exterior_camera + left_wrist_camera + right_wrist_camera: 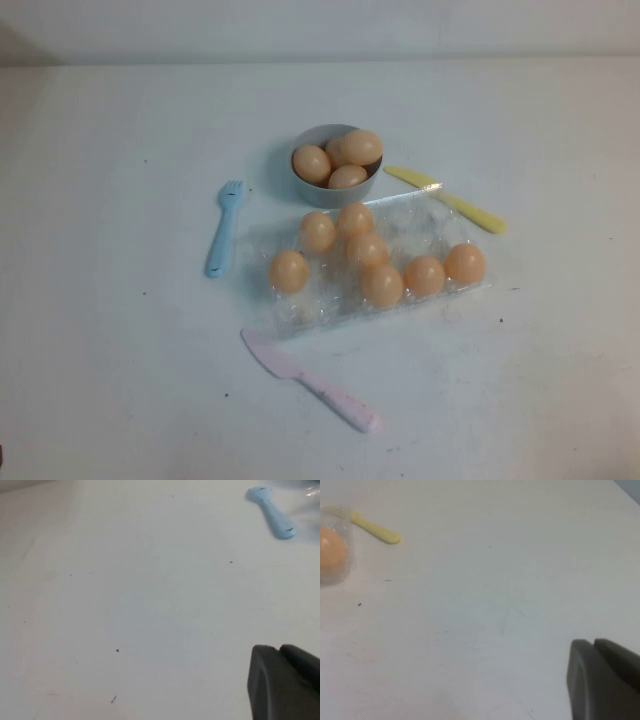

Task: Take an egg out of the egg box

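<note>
The clear plastic egg box (425,225) lies at the table's middle and holds several peach-orange eggs, among them one at its left end (289,271) and one at its right end (464,263). In the right wrist view one egg (331,552) shows in a corner cup of the box (349,527). Neither arm shows in the high view. My left gripper (276,650) is shut and empty over bare table, well short of the box. My right gripper (594,642) is shut and empty over bare table, away from the box.
A grey bowl (322,193) with four eggs stands just behind the box. A blue fork (222,228) lies left of the box and shows in the left wrist view (272,512). A yellow knife (447,198) lies behind it on the right, a pink knife (310,380) in front.
</note>
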`<state>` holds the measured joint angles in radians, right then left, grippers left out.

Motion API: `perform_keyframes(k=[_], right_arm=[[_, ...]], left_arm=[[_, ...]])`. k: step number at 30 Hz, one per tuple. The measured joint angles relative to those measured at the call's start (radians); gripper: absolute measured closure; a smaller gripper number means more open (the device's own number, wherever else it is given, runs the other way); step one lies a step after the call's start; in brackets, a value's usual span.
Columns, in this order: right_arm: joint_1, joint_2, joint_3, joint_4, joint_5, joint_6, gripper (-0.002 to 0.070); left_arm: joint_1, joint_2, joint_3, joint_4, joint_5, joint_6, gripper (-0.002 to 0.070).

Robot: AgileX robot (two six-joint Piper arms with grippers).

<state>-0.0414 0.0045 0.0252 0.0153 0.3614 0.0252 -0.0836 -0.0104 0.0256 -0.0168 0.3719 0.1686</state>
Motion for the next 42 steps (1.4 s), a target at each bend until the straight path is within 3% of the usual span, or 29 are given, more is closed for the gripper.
perform_keyframes(k=[28,31,37,42], right_arm=[[0.0,0.0,0.0,0.0,0.0,0.0,0.0692],[0.0,0.0,0.0,0.0,0.0,0.0,0.0692],[0.0,0.0,0.0,0.0,0.0,0.0,0.0692],[0.0,0.0,0.0,0.0,0.0,0.0,0.0692]], left_arm=[[0.0,0.0,0.0,0.006,-0.008,0.0,0.068],[0.0,0.0,0.0,-0.083,-0.074,-0.063,0.0681],[0.0,0.0,0.0,-0.511,-0.324,-0.371,0.068],[0.0,0.0,0.0,-0.594,-0.411,-0.435,0.068]])
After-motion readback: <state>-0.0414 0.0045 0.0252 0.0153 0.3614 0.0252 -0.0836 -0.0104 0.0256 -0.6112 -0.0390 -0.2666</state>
